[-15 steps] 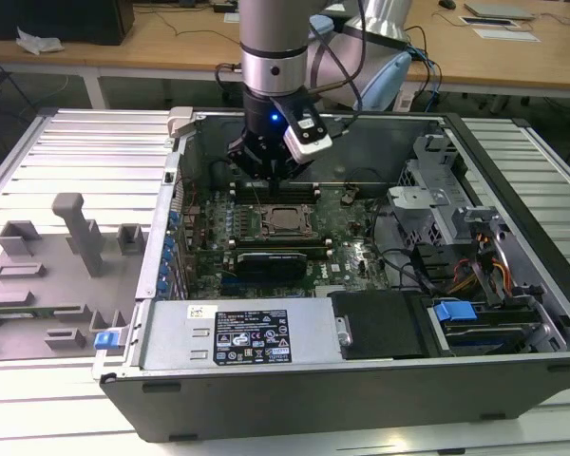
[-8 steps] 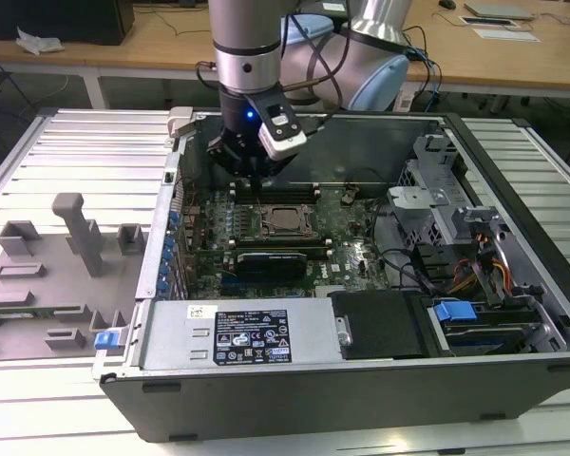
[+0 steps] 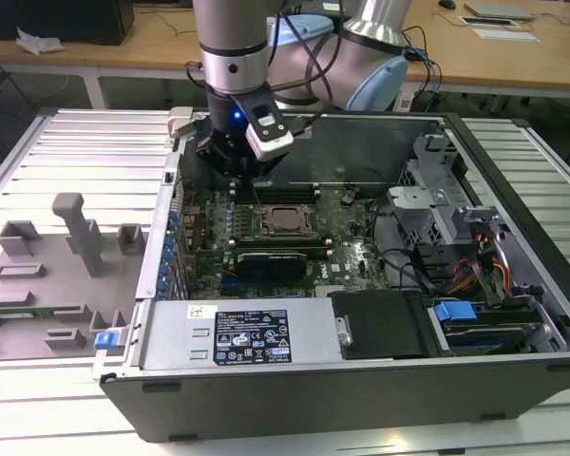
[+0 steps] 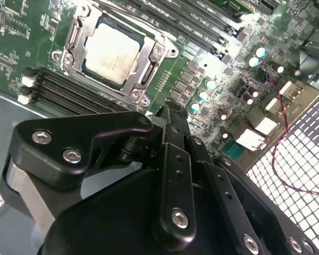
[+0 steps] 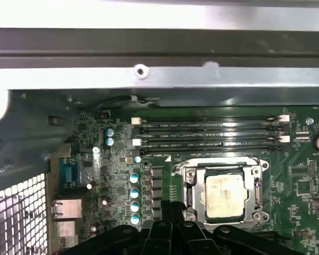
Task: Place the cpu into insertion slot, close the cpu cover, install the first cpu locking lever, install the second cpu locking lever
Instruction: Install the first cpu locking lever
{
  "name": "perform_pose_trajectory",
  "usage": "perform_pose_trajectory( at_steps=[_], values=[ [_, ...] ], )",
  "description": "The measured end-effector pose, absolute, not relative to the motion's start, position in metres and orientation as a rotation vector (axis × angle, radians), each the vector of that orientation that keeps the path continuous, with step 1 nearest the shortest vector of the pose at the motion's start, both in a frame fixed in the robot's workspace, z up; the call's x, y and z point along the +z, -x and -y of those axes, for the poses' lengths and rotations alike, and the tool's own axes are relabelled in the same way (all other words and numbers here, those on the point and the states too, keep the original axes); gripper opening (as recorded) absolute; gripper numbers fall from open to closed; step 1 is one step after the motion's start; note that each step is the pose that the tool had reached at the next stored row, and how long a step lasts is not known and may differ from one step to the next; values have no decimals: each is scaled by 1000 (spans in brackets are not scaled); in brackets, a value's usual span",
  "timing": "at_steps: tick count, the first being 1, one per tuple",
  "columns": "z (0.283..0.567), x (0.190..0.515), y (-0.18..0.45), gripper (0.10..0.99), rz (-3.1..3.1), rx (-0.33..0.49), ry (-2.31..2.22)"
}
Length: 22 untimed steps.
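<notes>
One cpu, framed by one cpu cover, lies near the gripper, not touching. The gripper is clenched, holding nothing.

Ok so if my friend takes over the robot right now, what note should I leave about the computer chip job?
The gripper looks shut and empty. It hovers over the motherboard beside the insertion slot, touching nothing.
The cpu sits in the slot.
The cpu cover lies flat around the chip.
Done: chip placed, cover closed.
Left: the locking levers. They lie along the cover's edges, but I can't tell whether either one is latched.
</notes>
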<state>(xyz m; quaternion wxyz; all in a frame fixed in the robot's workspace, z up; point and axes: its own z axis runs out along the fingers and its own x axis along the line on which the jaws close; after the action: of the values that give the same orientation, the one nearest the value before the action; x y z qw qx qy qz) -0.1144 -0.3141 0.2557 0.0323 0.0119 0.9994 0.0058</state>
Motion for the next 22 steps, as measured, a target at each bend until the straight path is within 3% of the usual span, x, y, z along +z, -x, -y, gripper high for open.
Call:
perform_pose_trajectory(
  at_steps=[14,22],
  values=[
    [314,255,126,106,-3044,275,-25],
    [314,255,114,106,-3040,292,-23]
  ],
)
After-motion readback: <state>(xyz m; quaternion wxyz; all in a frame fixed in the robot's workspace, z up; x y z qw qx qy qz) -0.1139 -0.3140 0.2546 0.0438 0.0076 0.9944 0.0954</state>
